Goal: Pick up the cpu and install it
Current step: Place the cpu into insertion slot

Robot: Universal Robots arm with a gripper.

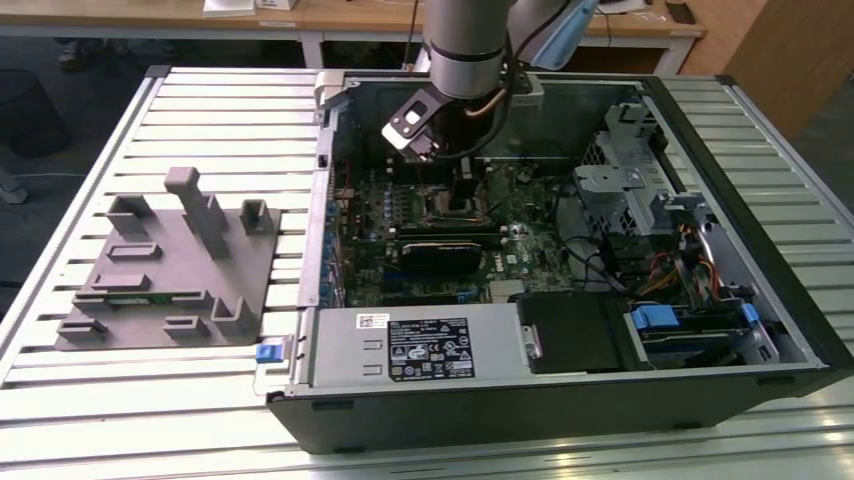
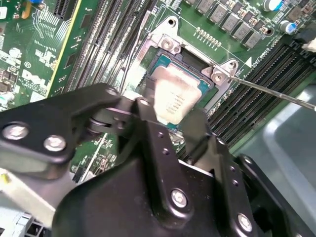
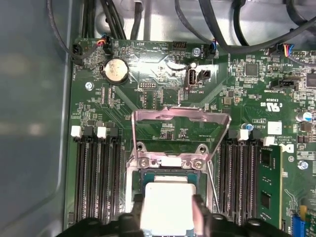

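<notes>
Exterior view, from its left to its right:

1. A grey holder [image 1: 171, 268] lies on the slatted table [image 1: 80, 420], well apart from the gripper.
2. The open case [image 1: 561, 405] lies beside the holder, with the board [image 1: 521, 250] exposed inside.
3. The arm [image 1: 467, 45] reaches down into the case. The gripper [image 1: 461, 200] is low over the middle of the board.
4. A grey box [image 1: 420, 345] with a white label sits at the near edge of the case.
5. A metal cage [image 1: 627, 170] and cables fill the case's right part.

Both wrist views:

- The cpu [image 2: 175, 96] [image 3: 167, 205] is between the open black fingers [image 2: 148, 123] [image 3: 136, 212], one by each opposite edge. The claw is wide open and does not hold it.
- The cpu is at the mouth of the socket [image 2: 197, 66] [image 3: 148, 175], silvery top up. Whether it is fully seated cannot be told.
- The plate [image 3: 180, 123] stands swung open.
- The thin lever [image 2: 276, 94] is released to one side.
</notes>
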